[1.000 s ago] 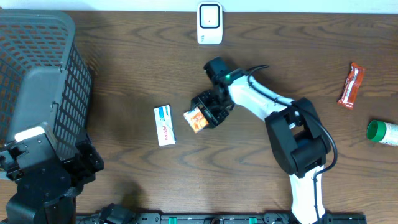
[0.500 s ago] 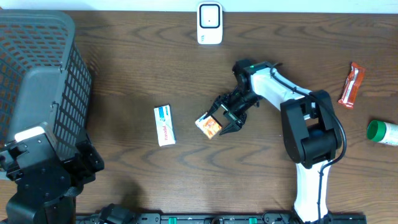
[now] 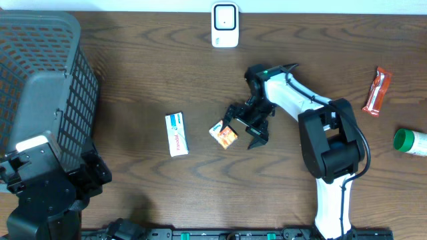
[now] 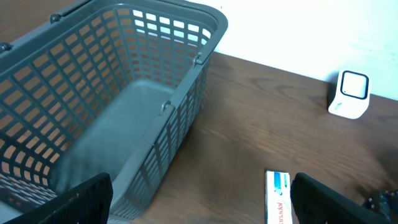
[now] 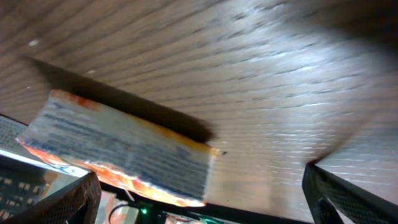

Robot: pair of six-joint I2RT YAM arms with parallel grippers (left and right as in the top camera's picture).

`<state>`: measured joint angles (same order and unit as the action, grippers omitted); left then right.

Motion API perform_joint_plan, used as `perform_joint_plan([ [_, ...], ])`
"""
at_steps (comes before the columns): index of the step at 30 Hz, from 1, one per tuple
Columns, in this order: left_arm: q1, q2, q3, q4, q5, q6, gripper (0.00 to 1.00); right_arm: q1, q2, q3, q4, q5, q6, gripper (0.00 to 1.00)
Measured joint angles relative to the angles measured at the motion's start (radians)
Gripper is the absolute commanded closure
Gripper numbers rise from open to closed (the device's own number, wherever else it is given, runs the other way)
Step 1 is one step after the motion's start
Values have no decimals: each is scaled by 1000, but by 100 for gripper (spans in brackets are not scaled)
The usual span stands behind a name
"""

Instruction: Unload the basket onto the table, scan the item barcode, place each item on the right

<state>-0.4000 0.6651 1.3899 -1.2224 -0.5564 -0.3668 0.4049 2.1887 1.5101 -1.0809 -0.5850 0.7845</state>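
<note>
Centre frame, right gripper (image 3: 241, 128) has spread its jaws, leaving the orange packet (image 3: 223, 134) on open table (image 3: 133, 87); left gripper (image 4: 199, 210) stands open beside the basket (image 4: 124, 93) at left

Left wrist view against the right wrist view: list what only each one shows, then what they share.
Only the left wrist view: the grey basket, the white scanner at the table's far edge, and the white-and-blue box.

Only the right wrist view: the orange packet, close up, its pale printed face toward the camera.

Both: the brown table, and dark fingers set wide apart at the lower corners. The left gripper and the right gripper are both open.
</note>
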Motion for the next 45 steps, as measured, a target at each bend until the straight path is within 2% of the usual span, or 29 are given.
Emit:
perform_joint_plan([
  [9, 0, 0, 0, 0, 0, 0, 8, 68, -3, 48, 39, 20, 93, 1],
  [15, 0, 0, 0, 0, 0, 0, 9, 84, -3, 107, 0, 84, 224, 1],
  [29, 0, 0, 0, 0, 0, 0, 9, 179, -3, 108, -2, 257, 481, 1],
  [39, 0, 0, 0, 0, 0, 0, 9, 196, -3, 108, 8, 368, 544, 1],
  [45, 0, 0, 0, 0, 0, 0, 9, 198, 21, 114, 17, 365, 556, 1],
])
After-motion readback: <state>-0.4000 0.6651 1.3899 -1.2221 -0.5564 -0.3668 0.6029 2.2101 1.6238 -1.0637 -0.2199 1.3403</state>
